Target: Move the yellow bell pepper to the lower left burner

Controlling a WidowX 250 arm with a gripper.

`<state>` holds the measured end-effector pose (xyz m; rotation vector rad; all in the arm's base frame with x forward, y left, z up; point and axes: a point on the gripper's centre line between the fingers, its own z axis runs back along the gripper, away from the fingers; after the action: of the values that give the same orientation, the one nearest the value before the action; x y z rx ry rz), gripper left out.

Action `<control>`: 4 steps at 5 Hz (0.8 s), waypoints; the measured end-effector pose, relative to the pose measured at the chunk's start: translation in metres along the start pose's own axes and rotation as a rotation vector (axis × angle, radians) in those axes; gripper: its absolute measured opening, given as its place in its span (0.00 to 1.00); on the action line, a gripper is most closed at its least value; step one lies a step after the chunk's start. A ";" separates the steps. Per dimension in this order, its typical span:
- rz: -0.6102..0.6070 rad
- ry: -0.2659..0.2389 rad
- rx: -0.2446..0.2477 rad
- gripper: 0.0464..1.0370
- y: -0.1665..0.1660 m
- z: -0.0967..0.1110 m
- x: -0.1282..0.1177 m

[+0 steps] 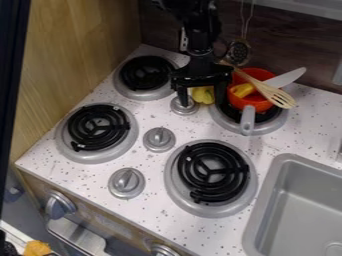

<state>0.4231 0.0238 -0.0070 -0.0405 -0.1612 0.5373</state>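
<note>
Black and two-fingered, the hand (202, 104) hangs with its fingers parted over a speckled white desk (150, 202), the yellow bell pepper (203, 95) lying between them as the camera sees it. Whether either finger touches the pepper cannot be told. A gray knob (184, 106) sits just below the hand in the view, with a second knob (159, 139) farther down and a third (126, 183) beyond that. The lower left burner (98, 132), a black coil in a gray ring, lies down and to the left of the hand, apart from the pepper. Another burner (145, 78) stands up and to the left of the hand, and one more (211, 176) below it. Just right of the hand, a red pot (245, 103) with a gray handle rests on a fourth burner (261, 126), a yellow-orange item (243, 90) inside. A wooden slotted utensil (276, 95) and a knife (287, 78) slant across the pot. Behind the hand hangs a metal skimmer (238, 52); a gray sink (267, 200) is set well down to its right.
</note>
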 end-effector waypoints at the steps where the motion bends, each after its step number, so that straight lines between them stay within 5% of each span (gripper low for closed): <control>1: 0.073 0.039 0.027 0.96 0.002 -0.010 -0.003; 2: 0.122 0.034 0.035 0.92 0.002 -0.009 -0.002; 4: 0.162 0.030 0.042 0.45 0.003 -0.010 -0.002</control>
<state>0.4215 0.0256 -0.0169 -0.0208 -0.1181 0.7016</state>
